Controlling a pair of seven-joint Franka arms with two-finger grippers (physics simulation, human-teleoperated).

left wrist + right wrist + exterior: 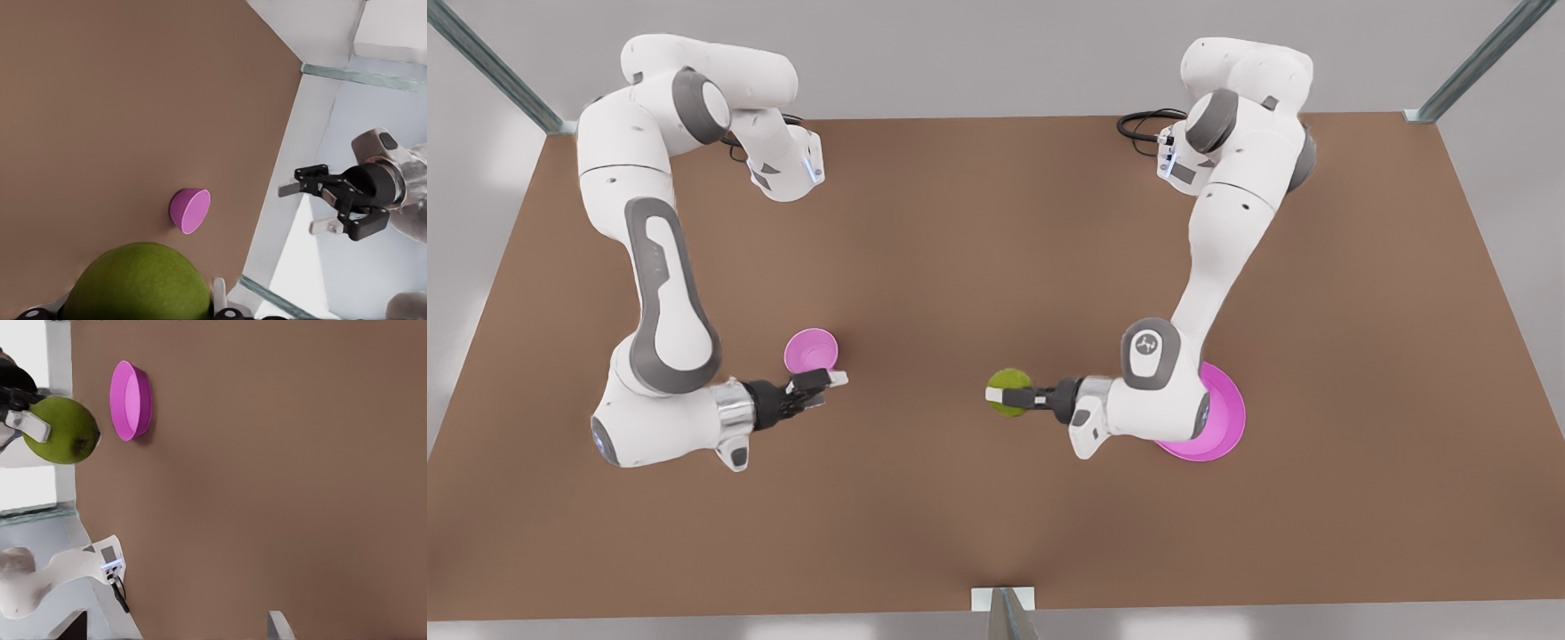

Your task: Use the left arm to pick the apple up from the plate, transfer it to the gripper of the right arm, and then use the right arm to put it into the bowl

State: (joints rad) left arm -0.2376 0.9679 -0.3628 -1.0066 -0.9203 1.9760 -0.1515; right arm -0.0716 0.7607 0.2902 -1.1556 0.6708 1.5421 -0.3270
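The yellow-green apple [1009, 392] hangs above the bare table, between the two arms, with my left gripper [1015, 397] shut on it; this is the arm on the front view's right. In the left wrist view the apple [137, 283] sits close between my fingers. The wide pink plate [1224, 418] lies behind that arm's wrist and is partly covered by it. The small pink bowl [811, 350] stands by my right gripper [829, 389], which is open, points at the apple and has a wide gap to it. From the right wrist I see the apple [60, 430] and the plate [130, 400].
The brown table [996, 267] has metal frame posts at its far corners [1423, 114] and a bracket at the middle of the near edge [1003, 600]. Black cables [1143, 124] lie by the base of the left arm.
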